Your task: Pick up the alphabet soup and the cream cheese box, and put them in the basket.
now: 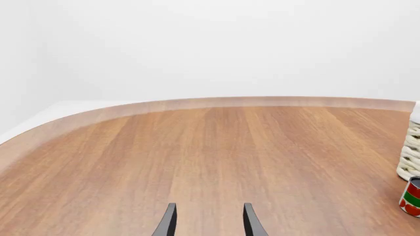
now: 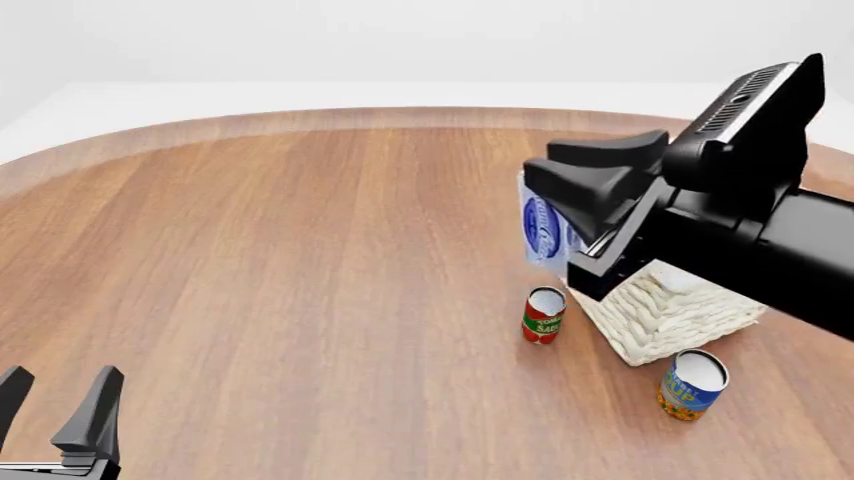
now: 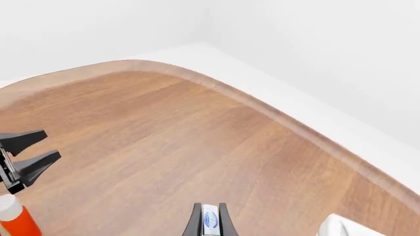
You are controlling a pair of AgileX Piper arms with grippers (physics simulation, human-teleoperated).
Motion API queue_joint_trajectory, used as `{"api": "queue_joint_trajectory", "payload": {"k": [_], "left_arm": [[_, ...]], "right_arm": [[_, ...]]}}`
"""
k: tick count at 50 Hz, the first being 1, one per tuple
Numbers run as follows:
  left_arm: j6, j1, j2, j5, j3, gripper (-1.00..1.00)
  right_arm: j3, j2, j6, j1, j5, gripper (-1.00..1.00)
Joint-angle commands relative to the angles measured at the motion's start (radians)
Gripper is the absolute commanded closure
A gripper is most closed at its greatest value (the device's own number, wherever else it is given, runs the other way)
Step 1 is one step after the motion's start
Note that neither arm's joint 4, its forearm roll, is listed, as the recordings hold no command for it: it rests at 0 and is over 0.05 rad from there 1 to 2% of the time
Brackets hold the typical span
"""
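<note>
left gripper (image 2: 60,405): fingers spread, holding nothing, near-left corner | cans: 2, one red-and-green can (image 2: 542,315) mid-table, one blue soup can (image 2: 691,384) toward near-right edge | basket (image 2: 667,315): 1, behind cans, at right | right gripper (image 2: 561,190): clamping 1 cream cheese box (image 2: 545,228), raised beside basket

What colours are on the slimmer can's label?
Red and green, with a pale top; the slimmer can shows best in the front view.

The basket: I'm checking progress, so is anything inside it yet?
Cannot tell. The right arm covers most of the basket, so only its woven wall shows. The cream cheese box is still in the right gripper, and the alphabet soup stands outside on the table.
</note>
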Motion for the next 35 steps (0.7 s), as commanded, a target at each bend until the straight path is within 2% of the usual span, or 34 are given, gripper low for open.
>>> {"api": "queue_joint_trajectory", "payload": {"k": [1,23,35], "left_arm": [[0.000,0.000,0.000,0.000,0.000,-1.00],[0.000,0.000,0.000,0.000,0.000,-1.00],[0.000,0.000,0.000,0.000,0.000,-1.00]], "right_arm": [[-0.019,-0.028,0.014,0.008,0.015,1.00],[-0.021,-0.017,0.011,0.012,0.020,1.00],[-0.058,-0.055,0.052,-0.002,0.064,1.00]]}}
